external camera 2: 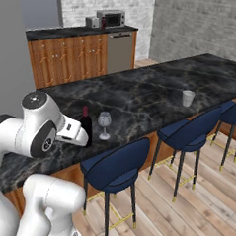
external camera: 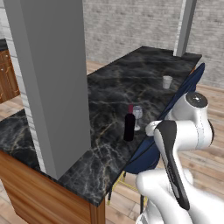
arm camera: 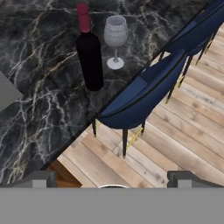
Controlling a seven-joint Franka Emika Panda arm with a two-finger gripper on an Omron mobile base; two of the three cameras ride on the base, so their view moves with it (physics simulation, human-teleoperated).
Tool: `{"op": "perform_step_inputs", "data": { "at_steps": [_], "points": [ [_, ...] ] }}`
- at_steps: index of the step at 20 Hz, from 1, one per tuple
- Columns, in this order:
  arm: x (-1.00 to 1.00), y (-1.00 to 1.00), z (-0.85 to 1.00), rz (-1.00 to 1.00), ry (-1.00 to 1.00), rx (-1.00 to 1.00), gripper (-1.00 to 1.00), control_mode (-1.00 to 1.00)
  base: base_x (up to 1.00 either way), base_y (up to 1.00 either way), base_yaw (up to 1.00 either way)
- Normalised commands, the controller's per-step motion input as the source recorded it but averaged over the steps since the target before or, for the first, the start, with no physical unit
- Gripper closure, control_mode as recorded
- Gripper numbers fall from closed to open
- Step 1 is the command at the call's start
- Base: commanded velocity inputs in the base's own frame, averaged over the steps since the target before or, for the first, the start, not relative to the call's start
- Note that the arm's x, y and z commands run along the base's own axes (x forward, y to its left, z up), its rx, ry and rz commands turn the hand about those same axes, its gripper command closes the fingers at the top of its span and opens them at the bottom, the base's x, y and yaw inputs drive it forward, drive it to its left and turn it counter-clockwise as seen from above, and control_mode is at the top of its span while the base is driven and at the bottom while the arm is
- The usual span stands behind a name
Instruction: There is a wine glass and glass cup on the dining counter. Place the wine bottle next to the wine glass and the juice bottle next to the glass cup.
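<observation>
On the black tabletop (external camera: 118,83), the wine bottle (arm camera: 89,57) is standing upright just beside the wine glass (arm camera: 115,37), up ahead of the gripper (arm camera: 113,180), which is hanging wide open over the floor, holding nothing, while the glass cup (external camera 2: 188,98) is sitting far along the tabletop.

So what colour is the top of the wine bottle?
Dark red, on the near-black wine bottle; the hand view shows it best.

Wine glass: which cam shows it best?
Hand view: the wine glass shows whole, bowl to foot, beside the wine bottle. Right base view shows it smaller but whole. Left base view has the bottle partly covering it.
</observation>
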Motion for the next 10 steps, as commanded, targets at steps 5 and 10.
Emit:
{"op": "perform_step_inputs", "data": {
  "at_steps": [5,10],
  "points": [
    [0.0,0.0,0.0,0.0,0.0,0.0,-1.0,-1.0,0.0,0.0,0.0],
    [0.0,0.0,0.0,0.0,0.0,0.0,-1.0,-1.0,0.0,0.0,0.0]
  ]
}}
